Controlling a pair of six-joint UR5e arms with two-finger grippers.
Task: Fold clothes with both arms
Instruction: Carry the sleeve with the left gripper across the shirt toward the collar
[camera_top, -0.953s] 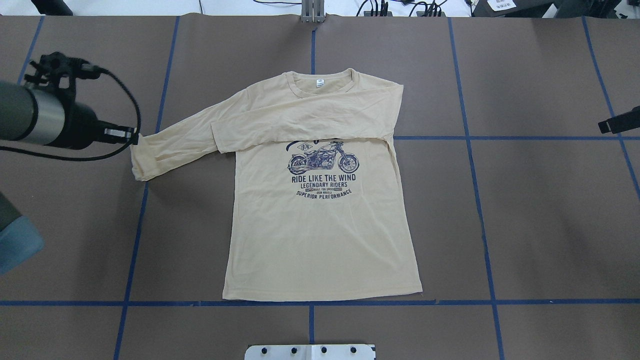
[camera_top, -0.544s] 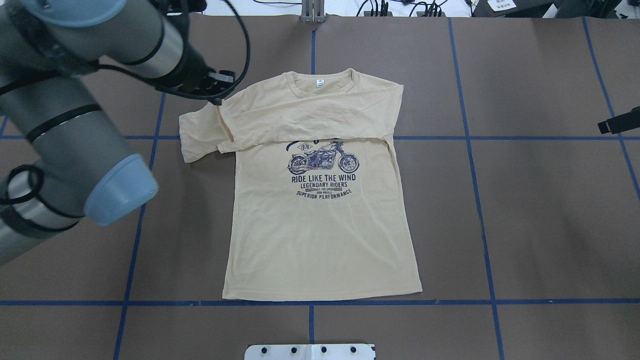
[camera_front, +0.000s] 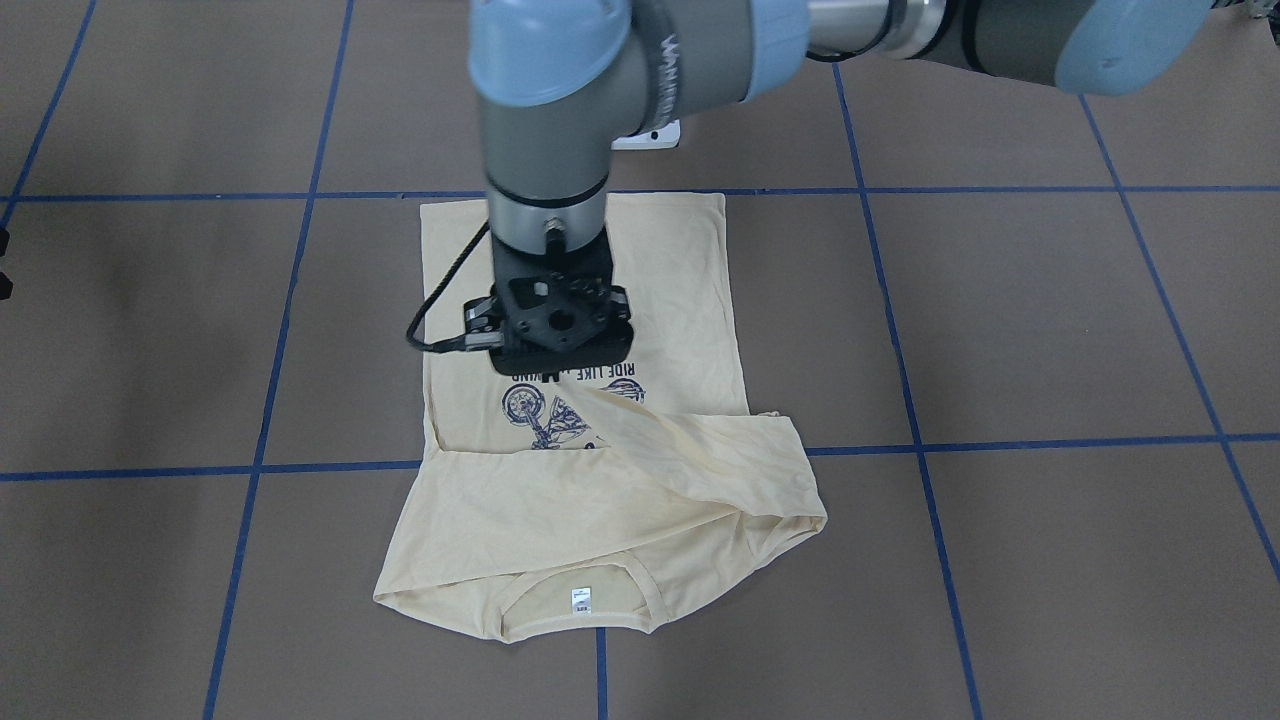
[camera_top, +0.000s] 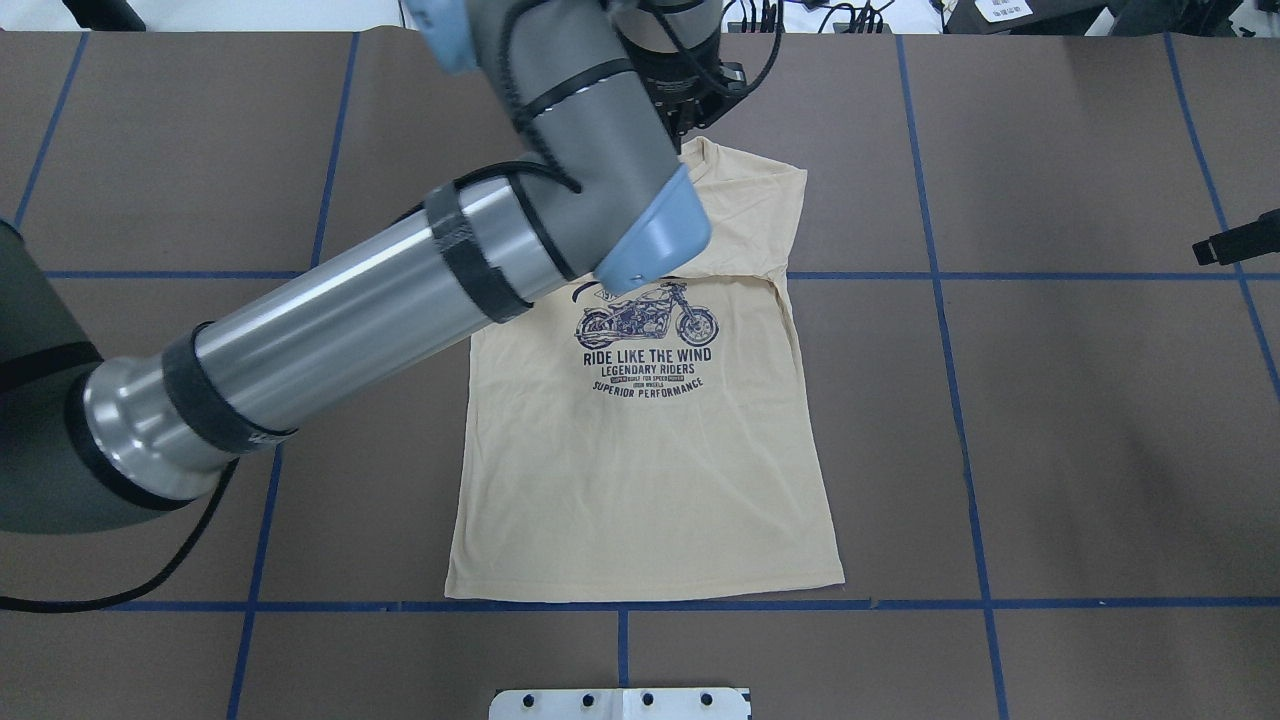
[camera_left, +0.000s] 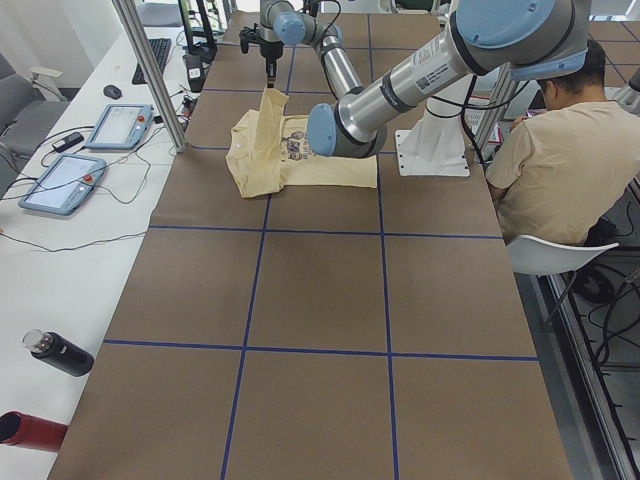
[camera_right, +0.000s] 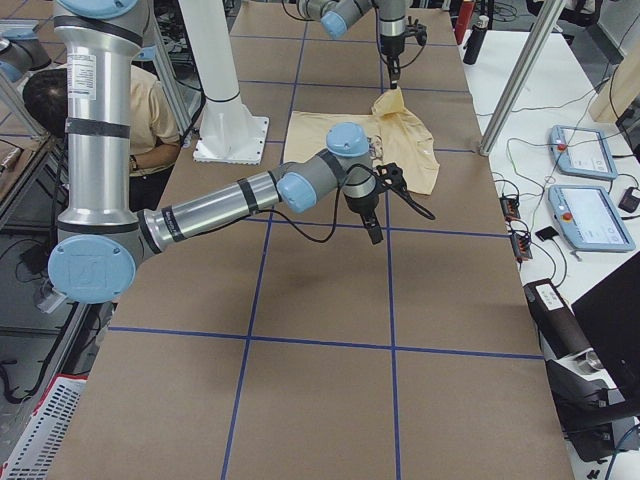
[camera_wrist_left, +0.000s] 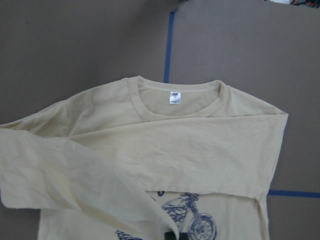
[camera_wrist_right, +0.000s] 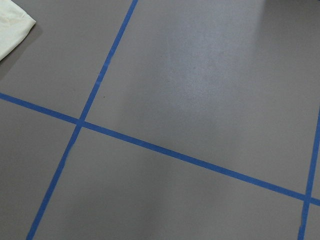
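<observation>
The cream-yellow shirt (camera_top: 640, 470) lies flat, print up, collar at the far side; its right sleeve is folded across the chest (camera_wrist_left: 200, 145). My left gripper (camera_front: 558, 378) is shut on the left sleeve's end and holds it raised over the shirt's upper part; the sleeve (camera_front: 700, 450) hangs from it to the shoulder. It also shows in the exterior left view (camera_left: 268, 80), with the cloth pulled up to a peak. My right gripper (camera_top: 1235, 245) hovers off the shirt at the table's right edge; it is open. A shirt corner (camera_wrist_right: 12, 25) shows in its wrist view.
Brown table cover with a blue tape grid (camera_top: 940, 275). The white base plate (camera_top: 620, 703) is at the near edge. Two tablets (camera_left: 120, 125), a metal post (camera_left: 150, 70) and bottles (camera_left: 60, 352) are along the far side. A seated person (camera_left: 560, 160) is by the pedestal.
My left arm has swung from the table's left to over the shirt's collar area, lifting the left sleeve up and across with it. The right arm has not moved.
</observation>
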